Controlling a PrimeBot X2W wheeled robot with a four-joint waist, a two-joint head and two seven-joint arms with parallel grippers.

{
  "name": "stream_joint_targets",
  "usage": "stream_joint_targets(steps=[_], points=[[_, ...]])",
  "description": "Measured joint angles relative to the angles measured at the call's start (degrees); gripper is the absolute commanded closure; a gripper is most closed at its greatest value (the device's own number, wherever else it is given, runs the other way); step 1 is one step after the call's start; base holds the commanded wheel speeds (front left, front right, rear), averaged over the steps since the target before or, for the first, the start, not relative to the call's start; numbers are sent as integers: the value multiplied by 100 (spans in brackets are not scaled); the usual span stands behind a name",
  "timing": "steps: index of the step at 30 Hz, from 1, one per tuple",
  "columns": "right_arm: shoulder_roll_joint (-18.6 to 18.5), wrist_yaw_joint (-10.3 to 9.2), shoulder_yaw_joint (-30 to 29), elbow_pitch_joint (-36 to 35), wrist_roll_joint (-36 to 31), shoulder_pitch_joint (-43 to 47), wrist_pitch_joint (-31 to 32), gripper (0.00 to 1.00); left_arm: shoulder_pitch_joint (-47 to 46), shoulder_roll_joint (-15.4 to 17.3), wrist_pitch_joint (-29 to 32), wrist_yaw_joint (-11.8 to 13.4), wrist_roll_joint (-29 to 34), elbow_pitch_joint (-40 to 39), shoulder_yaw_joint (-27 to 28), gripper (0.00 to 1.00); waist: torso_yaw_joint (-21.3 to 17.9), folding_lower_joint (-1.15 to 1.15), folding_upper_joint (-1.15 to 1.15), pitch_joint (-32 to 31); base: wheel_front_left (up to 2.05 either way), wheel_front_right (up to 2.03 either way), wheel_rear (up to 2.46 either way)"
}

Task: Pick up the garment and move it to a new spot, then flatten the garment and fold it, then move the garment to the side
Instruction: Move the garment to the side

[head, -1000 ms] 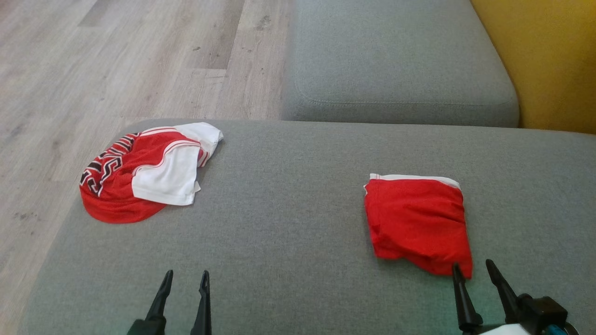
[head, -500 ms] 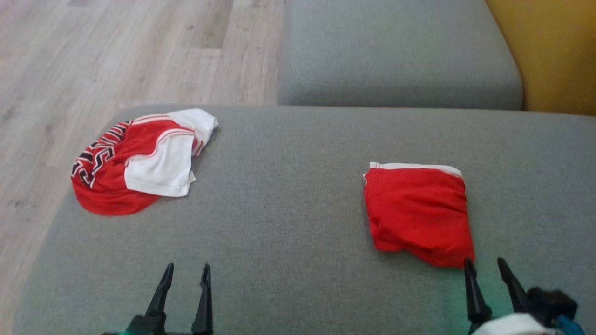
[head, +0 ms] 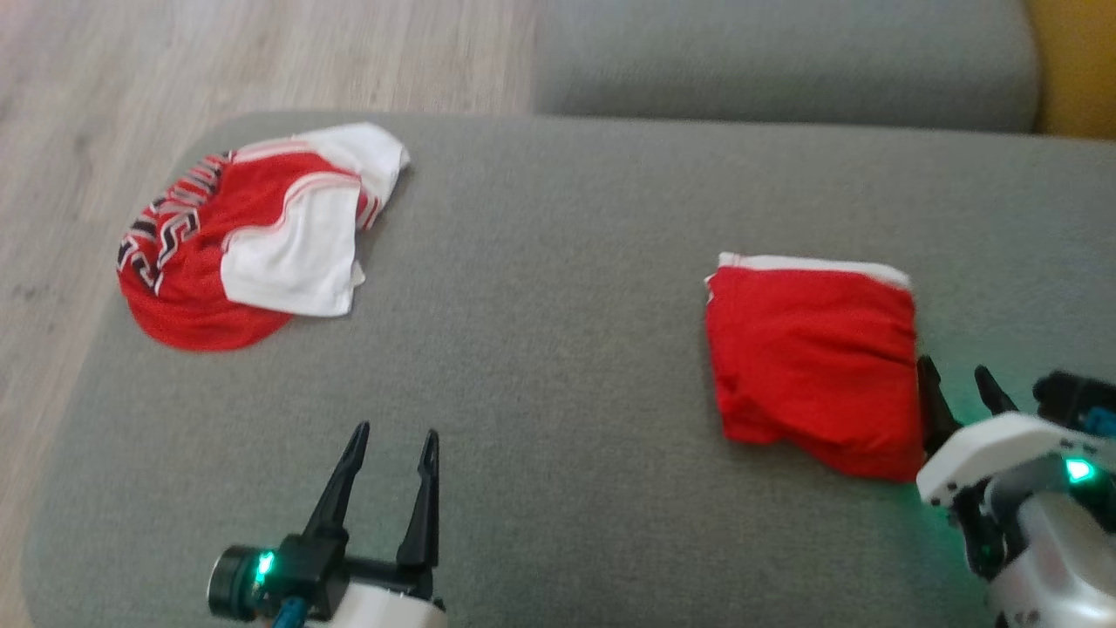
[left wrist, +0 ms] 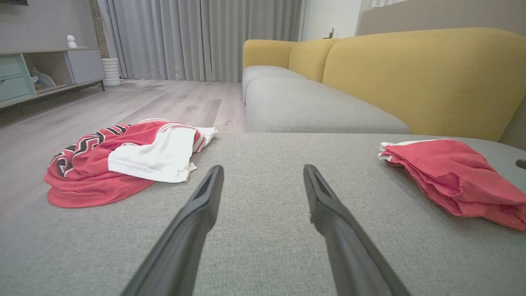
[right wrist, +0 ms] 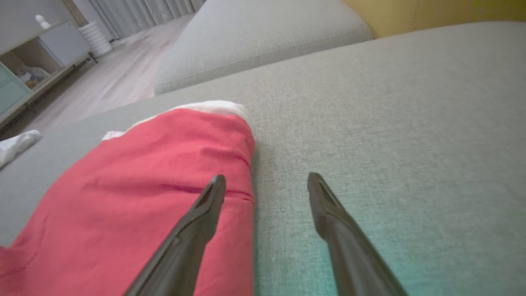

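Observation:
A crumpled red and white garment (head: 253, 244) with black zigzag trim lies at the far left corner of the grey seat cushion (head: 558, 288); the left wrist view has the same garment (left wrist: 123, 160) ahead and to the left. A folded red garment (head: 811, 358) lies flat on the right. My left gripper (head: 396, 431) hovers open and empty over bare cushion near the front edge (left wrist: 263, 167). My right gripper (head: 953, 366) stands open beside the folded garment's right edge. In the right wrist view (right wrist: 267, 176) its left finger overlaps the red cloth (right wrist: 135, 185) and holds nothing.
Wooden floor (head: 87, 87) drops off past the cushion's left edge. A second grey seat cushion (head: 785, 61) lies behind, with a yellow backrest (left wrist: 411, 74) to the right. A low cabinet (left wrist: 41, 74) and curtains stand far across the room.
The head camera has tipped, so the whole picture has shifted up. Both grippers reach farther forward; the right one has come up along the folded garment's right edge. Both garments lie as before.

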Motion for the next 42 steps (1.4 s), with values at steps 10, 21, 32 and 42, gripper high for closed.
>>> stream_joint_targets(steps=[10,21,32,42], points=[[-135,0,794,778,537,-790,230,100,-360,-13,0,105,-11,-73,-85,0,115,1,0,623,0,0,0],[-1612,1,1362,799,594,-1174,286,100,-612,-19,-1,178,-27,-258,-80,0,-372,0,0,1020,0,0,0],[-3166,1,1222,545,154,-2045,347,100,-1464,-24,-1,138,34,-411,-208,0,-806,0,0,2054,0,0,0],[-3516,1,614,606,-555,-2376,378,0,-1812,-30,-1,137,38,-404,-257,0,-978,0,0,2496,0,0,0]])
